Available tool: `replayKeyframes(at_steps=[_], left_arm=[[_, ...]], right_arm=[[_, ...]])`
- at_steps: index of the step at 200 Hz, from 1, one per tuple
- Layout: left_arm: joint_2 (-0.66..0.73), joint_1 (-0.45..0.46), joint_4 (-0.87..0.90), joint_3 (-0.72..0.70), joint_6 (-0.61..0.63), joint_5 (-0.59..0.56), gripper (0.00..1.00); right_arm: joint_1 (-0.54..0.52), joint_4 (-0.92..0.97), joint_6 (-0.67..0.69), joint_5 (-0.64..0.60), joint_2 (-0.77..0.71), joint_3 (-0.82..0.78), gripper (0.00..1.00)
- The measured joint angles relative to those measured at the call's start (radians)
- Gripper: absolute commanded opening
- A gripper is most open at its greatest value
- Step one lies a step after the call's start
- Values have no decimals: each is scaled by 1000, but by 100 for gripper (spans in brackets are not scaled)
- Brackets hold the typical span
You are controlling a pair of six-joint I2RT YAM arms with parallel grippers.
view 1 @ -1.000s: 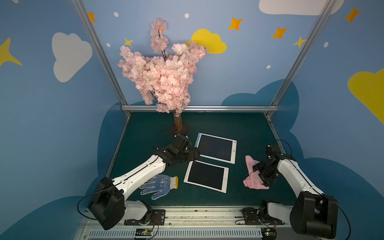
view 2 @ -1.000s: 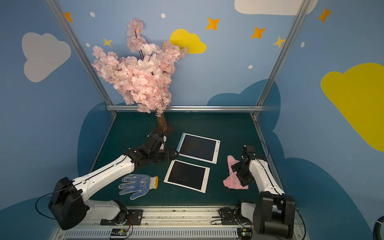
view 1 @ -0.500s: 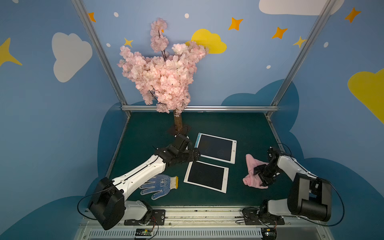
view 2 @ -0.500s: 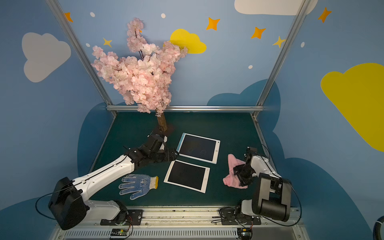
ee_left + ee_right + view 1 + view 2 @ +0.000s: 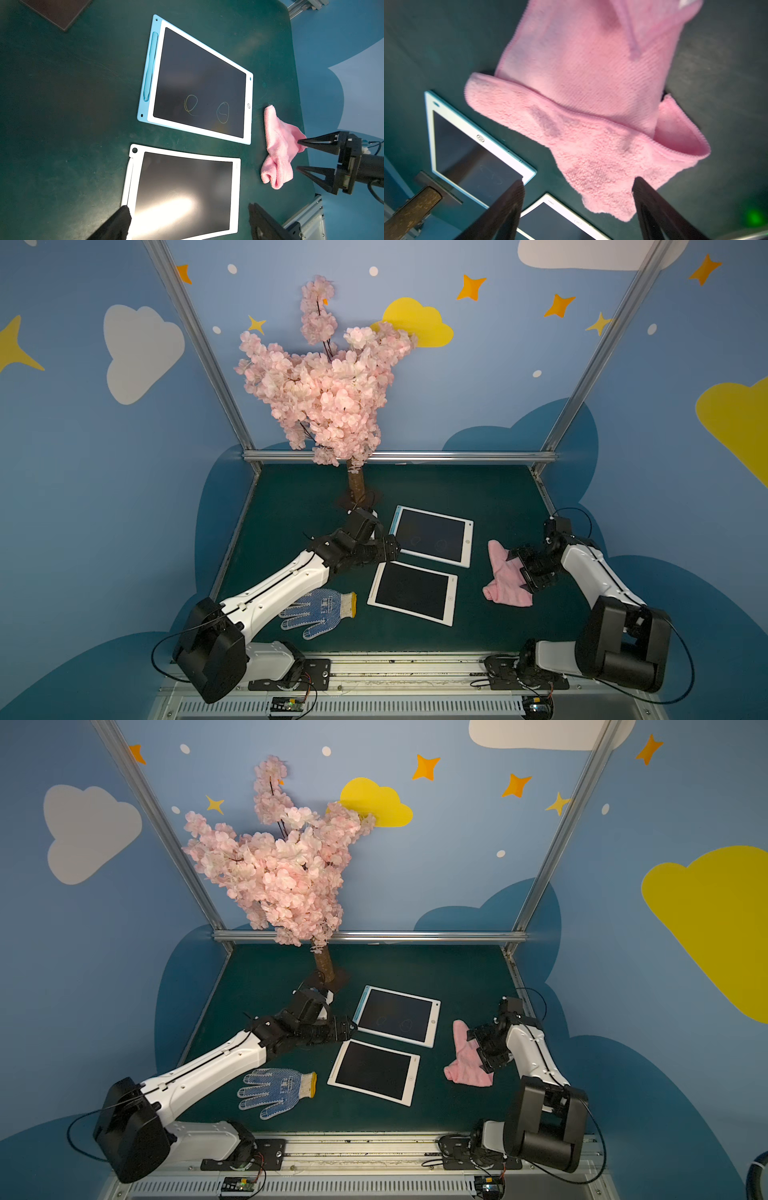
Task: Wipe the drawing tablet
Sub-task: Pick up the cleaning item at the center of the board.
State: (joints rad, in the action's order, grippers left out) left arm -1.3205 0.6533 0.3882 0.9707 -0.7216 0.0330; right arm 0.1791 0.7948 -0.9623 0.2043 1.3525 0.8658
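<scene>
Two drawing tablets lie side by side on the green mat. The blue-framed one (image 5: 432, 537) (image 5: 199, 87) carries two faint scribbled loops; the white-framed one (image 5: 411, 593) (image 5: 182, 191) lies nearer the front. A crumpled pink cloth (image 5: 505, 580) (image 5: 591, 93) rests on the mat to their right. My right gripper (image 5: 521, 572) (image 5: 577, 181) is open at the cloth's right edge, with one fingertip (image 5: 300, 142) touching the fabric. My left gripper (image 5: 388, 549) (image 5: 189, 208) is open and empty, hovering by the tablets' left ends.
A blue-dotted work glove (image 5: 320, 612) lies under my left forearm near the front. An artificial blossom tree (image 5: 328, 389) stands at the back on a dark base plate (image 5: 56, 12). Aluminium rails edge the mat.
My right arm has changed its pose beside the cloth while its gripper stayed at the cloth's edge. The cloth has shifted slightly toward the back; the tablets and left arm look the same.
</scene>
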Motion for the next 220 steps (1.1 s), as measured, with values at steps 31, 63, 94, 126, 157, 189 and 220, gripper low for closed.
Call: replayKeyframes(at_steps=[31, 63, 94, 126, 157, 189, 220], left_arm=[[0, 0, 0, 2, 0, -2, 90], [-3, 0, 1, 19, 0, -4, 90], [-6, 0, 0, 24, -2, -6, 90], [-12, -6, -1, 24, -12, -6, 89], [-35, -47, 3, 28, -39, 0, 77], [-114, -129, 31, 82, -76, 21, 67], [-253, -172, 42, 182, -92, 36, 55]], right_arm=[[-3, -3, -3, 7, 104, 6, 84], [-4, -26, -10, 23, 188, -19, 77], [2, -32, -7, 33, 220, -23, 40], [2, -38, -7, 48, 233, -23, 0], [-13, -9, 22, 18, 218, 19, 0], [-64, 42, 84, -62, 135, 186, 0], [-156, 58, 173, -145, 66, 372, 0]])
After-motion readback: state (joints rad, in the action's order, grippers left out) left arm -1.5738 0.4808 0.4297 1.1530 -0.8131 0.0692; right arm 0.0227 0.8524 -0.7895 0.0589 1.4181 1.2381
